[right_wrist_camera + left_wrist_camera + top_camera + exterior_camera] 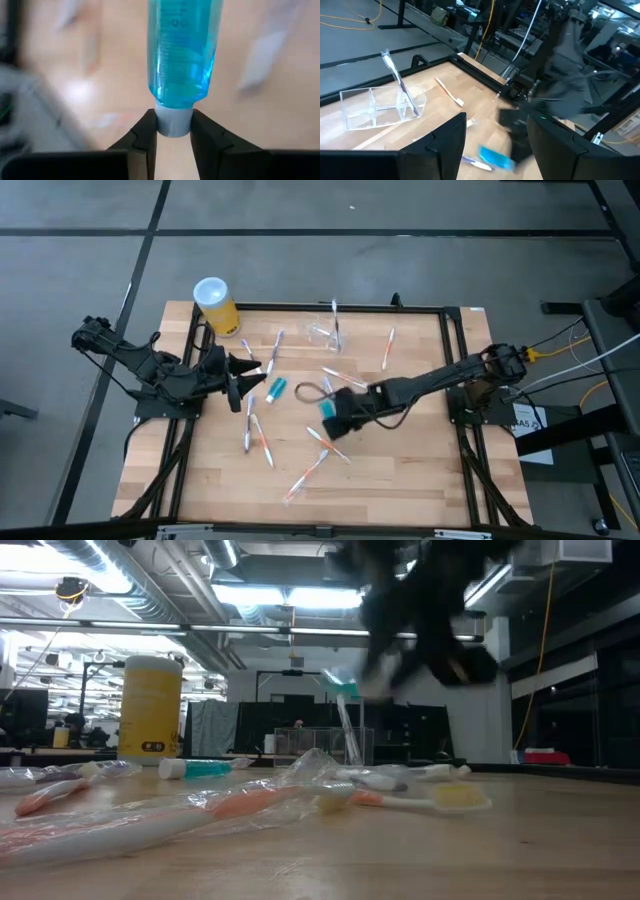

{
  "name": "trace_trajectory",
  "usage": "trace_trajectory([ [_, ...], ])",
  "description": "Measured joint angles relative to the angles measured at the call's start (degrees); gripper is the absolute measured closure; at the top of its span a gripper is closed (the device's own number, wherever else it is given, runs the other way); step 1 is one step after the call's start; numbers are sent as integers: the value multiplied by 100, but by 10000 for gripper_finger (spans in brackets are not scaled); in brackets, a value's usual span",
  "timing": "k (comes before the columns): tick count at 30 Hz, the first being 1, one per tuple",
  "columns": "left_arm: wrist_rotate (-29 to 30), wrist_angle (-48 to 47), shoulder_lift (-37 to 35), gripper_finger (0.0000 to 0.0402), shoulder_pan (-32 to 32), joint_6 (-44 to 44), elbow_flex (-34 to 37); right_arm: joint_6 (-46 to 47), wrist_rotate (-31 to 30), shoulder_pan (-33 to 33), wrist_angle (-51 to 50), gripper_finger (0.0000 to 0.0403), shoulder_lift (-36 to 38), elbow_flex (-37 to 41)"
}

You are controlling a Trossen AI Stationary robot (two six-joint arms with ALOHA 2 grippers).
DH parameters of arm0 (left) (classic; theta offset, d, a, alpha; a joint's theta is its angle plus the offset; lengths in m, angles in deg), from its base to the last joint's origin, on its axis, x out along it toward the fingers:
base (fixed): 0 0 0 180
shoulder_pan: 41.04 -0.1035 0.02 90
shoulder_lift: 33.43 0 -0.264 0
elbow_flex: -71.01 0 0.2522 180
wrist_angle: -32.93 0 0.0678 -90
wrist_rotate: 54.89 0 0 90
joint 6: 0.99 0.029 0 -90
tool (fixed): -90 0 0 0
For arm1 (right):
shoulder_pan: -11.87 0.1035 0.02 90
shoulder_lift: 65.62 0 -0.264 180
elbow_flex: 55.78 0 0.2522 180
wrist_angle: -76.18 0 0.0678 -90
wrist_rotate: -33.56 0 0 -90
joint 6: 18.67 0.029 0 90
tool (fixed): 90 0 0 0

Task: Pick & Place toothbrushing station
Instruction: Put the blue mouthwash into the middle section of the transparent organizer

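The clear plastic holder (325, 332) stands on its base at the table's far middle, with one toothbrush (400, 85) upright in it; it also shows in the left wrist view (375, 107). My right gripper (338, 416) is over the table's middle, shut on a see-through blue tube (182, 50). My left gripper (248, 376) is open and empty at the left, its fingers pointing toward the table's right. A second teal tube (277, 388) lies on the table just past it. My right gripper pinches the blue tube's grey cap end (172, 124) between its two fingertips. The tube sticks out past the fingers, in line with them. In the low view the tube (345, 688) is lifted clear of the table.
A yellow canister with a white top (215, 302) stands at the far left corner. Several toothbrushes, some in clear wrappers, lie across the middle and near part of the table (310, 470). One toothbrush (388, 348) lies to the right of the holder.
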Motion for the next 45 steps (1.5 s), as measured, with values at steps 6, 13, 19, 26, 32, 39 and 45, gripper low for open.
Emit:
trace_trajectory([
  [6,145,0,2,197,0,9,0,-494,336,-412,468,314,17,-844],
  [13,-175,-296,0,197,0,-292,0,-338,1485,-733,2084,314,20,-862],
  [19,-608,-1003,2,193,-240,-2012,1,-228,1651,-738,2348,314,22,-862],
  [26,-1647,17,93,161,-670,-2488,0,-335,1254,-583,2216,314,22,-862],
  [32,-2163,309,195,140,-966,-2702,0,-714,322,-634,1972,314,22,-862],
  [39,-2246,300,413,141,-951,-3010,0,-1041,-461,-901,2395,314,24,-863],
  [45,-1999,448,701,139,-955,-3044,0,-1073,-411,-956,2651,314,24,-867],
])
